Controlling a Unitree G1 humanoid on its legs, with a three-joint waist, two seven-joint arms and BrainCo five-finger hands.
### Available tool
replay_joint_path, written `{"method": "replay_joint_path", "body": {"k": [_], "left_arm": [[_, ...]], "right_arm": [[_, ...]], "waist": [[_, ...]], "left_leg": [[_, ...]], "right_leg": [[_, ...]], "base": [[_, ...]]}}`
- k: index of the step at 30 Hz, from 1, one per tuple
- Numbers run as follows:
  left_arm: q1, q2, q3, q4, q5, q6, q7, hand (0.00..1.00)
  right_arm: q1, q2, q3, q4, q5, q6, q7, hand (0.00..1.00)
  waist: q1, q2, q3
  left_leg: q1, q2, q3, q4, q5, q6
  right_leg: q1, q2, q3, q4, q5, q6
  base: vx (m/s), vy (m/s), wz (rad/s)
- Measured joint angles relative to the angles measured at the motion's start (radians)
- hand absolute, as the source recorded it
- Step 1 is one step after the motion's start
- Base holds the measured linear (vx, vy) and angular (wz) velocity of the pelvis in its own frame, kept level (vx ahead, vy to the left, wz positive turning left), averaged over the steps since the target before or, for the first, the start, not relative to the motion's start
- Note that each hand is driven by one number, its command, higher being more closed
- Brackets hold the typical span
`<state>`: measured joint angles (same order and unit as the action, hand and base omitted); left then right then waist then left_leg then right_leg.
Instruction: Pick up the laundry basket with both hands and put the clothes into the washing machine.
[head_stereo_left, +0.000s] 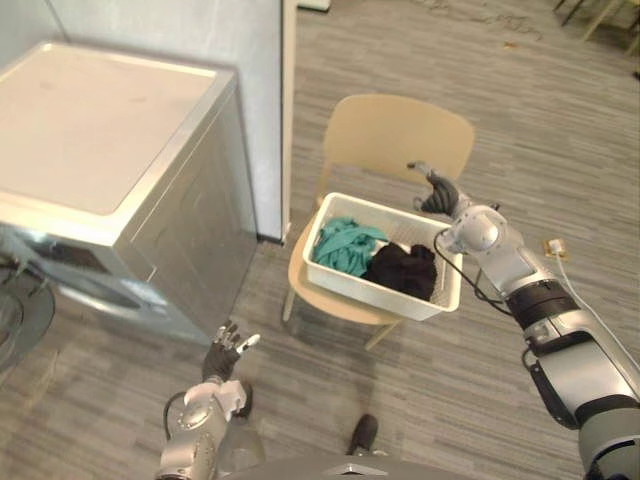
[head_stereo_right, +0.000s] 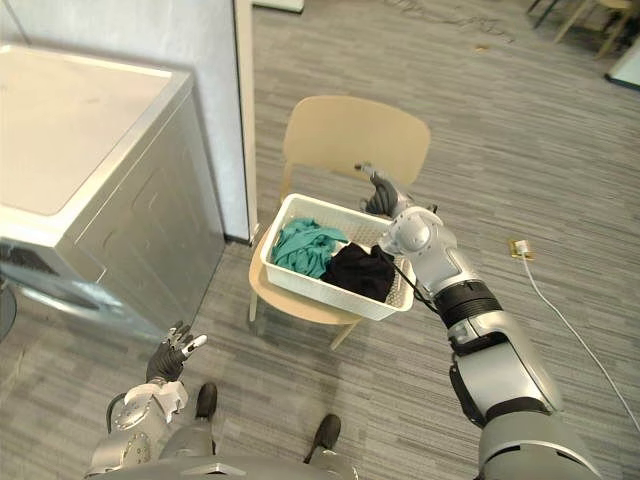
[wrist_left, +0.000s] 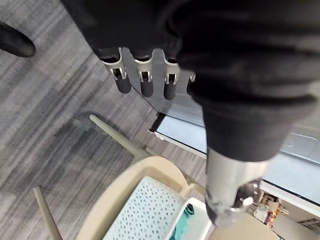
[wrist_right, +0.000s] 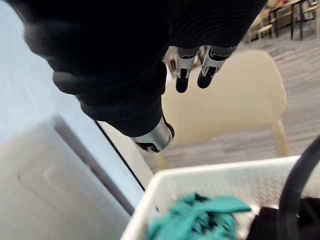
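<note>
— What lies nearest us?
— Our left hand (head_stereo_left: 224, 357), low, fingers loose, empty; beyond it the laundry basket (head_stereo_left: 370, 293) sits on the chair (head_stereo_left: 395, 135), clothes (head_stereo_left: 345, 247) inside; our right hand (head_stereo_left: 437, 192) hovers at its far corner, fingers straight, holding nothing; the washing machine (head_stereo_left: 100, 130) stands leftward.

Beige chair (head_stereo_left: 398, 140) on grey striped floor (head_stereo_left: 560, 150).
</note>
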<state>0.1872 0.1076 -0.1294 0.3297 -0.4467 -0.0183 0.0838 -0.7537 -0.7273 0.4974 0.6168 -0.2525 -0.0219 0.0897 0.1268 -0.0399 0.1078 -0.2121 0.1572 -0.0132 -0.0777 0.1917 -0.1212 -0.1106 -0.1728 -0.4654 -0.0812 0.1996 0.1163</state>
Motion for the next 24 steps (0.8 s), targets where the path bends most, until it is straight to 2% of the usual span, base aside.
{"method": "replay_joint_path", "body": {"k": [4, 8, 15, 21, 24], "left_arm": [[-0.026, 0.013, 0.011, -0.003, 0.0, -0.001, 0.0, 0.0], [-0.045, 0.012, 0.016, -0.01, 0.0, -0.003, 0.002, 0.0], [-0.061, 0.005, 0.053, -0.122, -0.002, -0.014, 0.045, 0.0], [-0.074, -0.012, 0.062, -0.127, -0.004, -0.026, 0.064, 0.0], [-0.074, -0.012, 0.06, -0.14, -0.009, -0.026, 0.066, 0.0]], "right_arm": [[-0.108, -0.078, 0.093, 0.043, -0.075, -0.024, 0.037, 0.0], [-0.168, -0.112, 0.146, 0.078, -0.109, -0.04, 0.044, 0.0], [-0.3, -0.15, 0.161, 0.138, -0.103, -0.02, 0.031, 0.0], [-0.366, -0.151, 0.124, 0.159, -0.086, -0.013, -0.004, 0.0], [-0.405, -0.15, 0.115, 0.197, -0.086, -0.006, -0.015, 0.0]], "waist": [[0.023, -0.016, 0.089], [0.048, -0.027, 0.146], [0.063, -0.026, 0.277], [0.084, -0.022, 0.333], [0.095, -0.02, 0.338]], "left_leg": [[-0.073, -0.004, -0.033, 0.0, 0.02, -0.003], [-0.103, -0.006, -0.044, 0.001, 0.03, -0.001], [-0.167, -0.003, -0.063, 0.001, 0.052, -0.001], [-0.223, -0.004, -0.074, 0.03, 0.045, -0.002], [-0.265, -0.002, -0.082, 0.04, 0.044, -0.002]], "right_leg": [[-0.044, -0.001, -0.038, 0.0, 0.011, 0.002], [-0.066, -0.001, -0.046, 0.001, 0.015, -0.001], [-0.138, -0.007, -0.065, 0.051, 0.001, -0.006], [-0.186, -0.014, -0.071, 0.087, -0.022, -0.008], [-0.228, -0.016, -0.072, 0.11, -0.032, -0.01]], "base": [[-0.05, -0.03, 0.21], [-0.02, -0.04, 0.09], [0.0, -0.025, 0.04], [0.02, -0.01, 0.03], [0.0, -0.015, 0.02]]}}
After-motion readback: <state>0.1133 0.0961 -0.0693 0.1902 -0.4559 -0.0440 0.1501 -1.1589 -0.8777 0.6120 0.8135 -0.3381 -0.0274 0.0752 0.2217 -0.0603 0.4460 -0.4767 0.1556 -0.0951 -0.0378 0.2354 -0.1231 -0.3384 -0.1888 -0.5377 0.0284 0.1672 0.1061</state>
